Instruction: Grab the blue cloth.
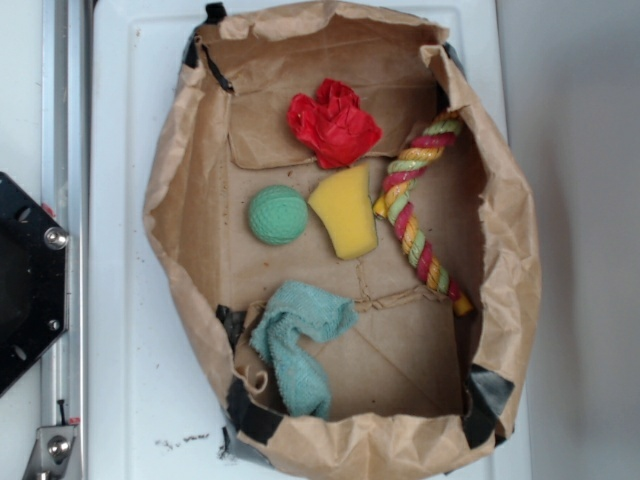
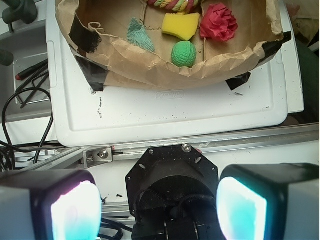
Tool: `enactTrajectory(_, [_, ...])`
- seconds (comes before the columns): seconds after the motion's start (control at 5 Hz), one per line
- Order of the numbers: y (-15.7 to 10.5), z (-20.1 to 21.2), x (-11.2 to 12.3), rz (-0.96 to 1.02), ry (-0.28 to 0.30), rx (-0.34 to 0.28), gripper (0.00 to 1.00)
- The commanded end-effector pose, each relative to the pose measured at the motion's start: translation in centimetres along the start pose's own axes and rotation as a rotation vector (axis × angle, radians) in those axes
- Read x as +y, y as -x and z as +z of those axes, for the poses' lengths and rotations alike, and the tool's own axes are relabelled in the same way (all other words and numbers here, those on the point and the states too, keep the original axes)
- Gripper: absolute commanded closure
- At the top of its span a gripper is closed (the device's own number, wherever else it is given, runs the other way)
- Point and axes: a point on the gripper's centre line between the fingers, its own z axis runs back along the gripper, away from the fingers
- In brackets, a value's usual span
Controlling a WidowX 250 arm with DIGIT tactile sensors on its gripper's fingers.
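Nothing done yet: my gripper (image 2: 159, 205) hangs spread wide, well short of the blue cloth (image 1: 295, 345); whole grab remains.

No text can be read on anything here

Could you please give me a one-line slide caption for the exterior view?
Open paper bag holding the blue cloth, green ball, yellow sponge, crumpled red paper and rope toy.
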Motion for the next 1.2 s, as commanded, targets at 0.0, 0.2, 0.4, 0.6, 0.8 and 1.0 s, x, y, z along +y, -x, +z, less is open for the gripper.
enactTrajectory(0.0, [0.0, 0.0, 0.0, 0.0, 0.0, 0.0, 0.0])
enactTrajectory(0.2, [-3.9, 0.4, -0.4, 0.046, 0.041, -0.053, 0.0])
enactTrajectory(0.4, [-7.0, 0.8, -0.1, 0.075, 0.047, -0.092, 0.0])
enactTrajectory(0.6, [-9.7, 0.2, 0.0, 0.082, 0.035, -0.121, 0.0])
enactTrajectory(0.8, [-11.8, -3.1, 0.6, 0.131, 0.087, -0.107, 0.0])
enactTrajectory(1.0, [-12.6, -7.6, 1.6, 0.259, 0.154, -0.031, 0.0])
